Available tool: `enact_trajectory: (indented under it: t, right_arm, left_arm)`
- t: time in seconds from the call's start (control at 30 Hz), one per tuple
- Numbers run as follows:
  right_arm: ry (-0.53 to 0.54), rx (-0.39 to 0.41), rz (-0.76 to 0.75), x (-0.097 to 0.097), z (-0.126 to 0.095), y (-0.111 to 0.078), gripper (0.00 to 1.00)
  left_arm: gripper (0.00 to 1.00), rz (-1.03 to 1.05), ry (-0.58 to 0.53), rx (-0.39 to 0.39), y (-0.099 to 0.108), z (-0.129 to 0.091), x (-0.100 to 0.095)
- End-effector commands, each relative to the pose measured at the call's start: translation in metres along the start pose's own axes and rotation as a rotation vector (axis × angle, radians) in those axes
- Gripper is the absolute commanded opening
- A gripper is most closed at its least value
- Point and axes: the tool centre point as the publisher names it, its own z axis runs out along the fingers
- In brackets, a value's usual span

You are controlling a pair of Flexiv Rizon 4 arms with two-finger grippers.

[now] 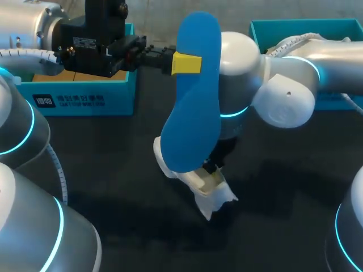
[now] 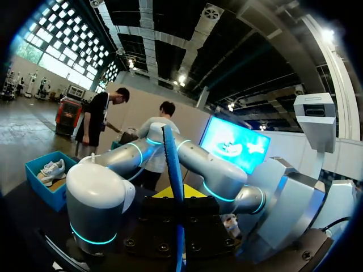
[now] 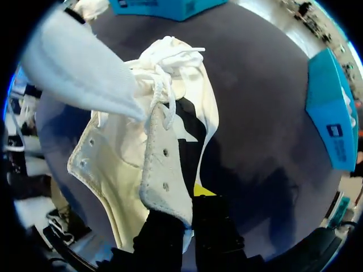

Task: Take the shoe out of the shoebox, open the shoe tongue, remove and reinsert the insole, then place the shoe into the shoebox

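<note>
The shoe (image 1: 198, 184) lies on the surface (image 1: 113, 187) at 6 o'clock of centre, out of the shoebox (image 1: 85, 99) at 10 o'clock. The blue insole (image 1: 193, 96), pinched only at one edge, could twist, slip or miss the opening. The left claw (image 1: 186, 63) reaches in from 10 o'clock, closed on the insole, which stands upright above the shoe. The right claw (image 3: 188, 208) comes from 3 o'clock, pointing down, clamped on the shoe's side wall.

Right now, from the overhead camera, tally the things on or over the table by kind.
teal boxes: 2
white shoe: 1
blue insole: 1
Total: 4
</note>
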Motion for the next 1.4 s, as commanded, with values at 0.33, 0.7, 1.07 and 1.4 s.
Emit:
enact_trajectory:
  t: [0.33,0.7,1.07,1.4]
  right_arm:
    - [-0.034,-0.026,0.377,0.028,0.004,-0.006,0.0]
    - [-0.004,-0.055,0.413,0.025,0.019,-0.003,0.0]
    - [0.008,-0.044,0.459,0.016,0.031,-0.01,0.0]
    - [0.016,-0.038,0.509,0.011,0.042,-0.017,0.0]
  left_arm:
    - [0.0,-0.001,-0.001,-0.002,0.0,0.001,0.0]
    - [0.0,-0.001,-0.001,-0.002,0.0,0.001,0.0]
    - [0.0,-0.001,-0.001,-0.002,0.0,0.001,0.0]
    - [0.0,-0.001,-0.001,-0.002,0.0,0.001,0.0]
